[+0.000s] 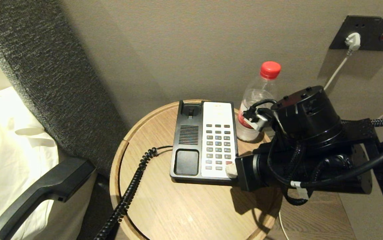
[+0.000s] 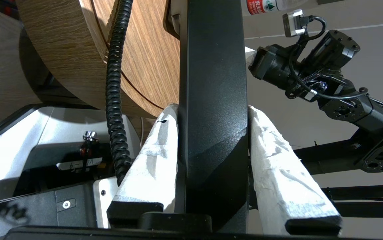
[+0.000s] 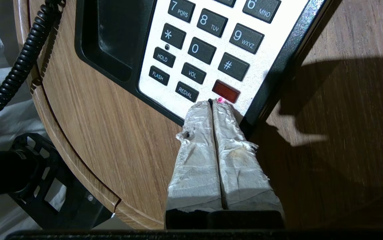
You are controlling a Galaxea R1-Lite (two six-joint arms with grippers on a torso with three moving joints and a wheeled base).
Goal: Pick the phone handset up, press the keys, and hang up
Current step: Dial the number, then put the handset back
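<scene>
Here, the clenched right end effector (image 3: pixel 214 104) meets the phone base (image 1: pixel 191 133) beside a bottle (image 1: pixel 256 100); the left end effector (image 2: pixel 213 115) grips the phone handset (image 2: pixel 211 83).

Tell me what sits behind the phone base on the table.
A clear bottle with a red cap stands behind the base, at its right rear corner; the right arm covers the bottle's lower right side.

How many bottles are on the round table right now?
1. A clear bottle with a red cap stands at the table's back edge, just right of the phone base, partly behind the right arm. Another could be hidden behind that arm.
</scene>
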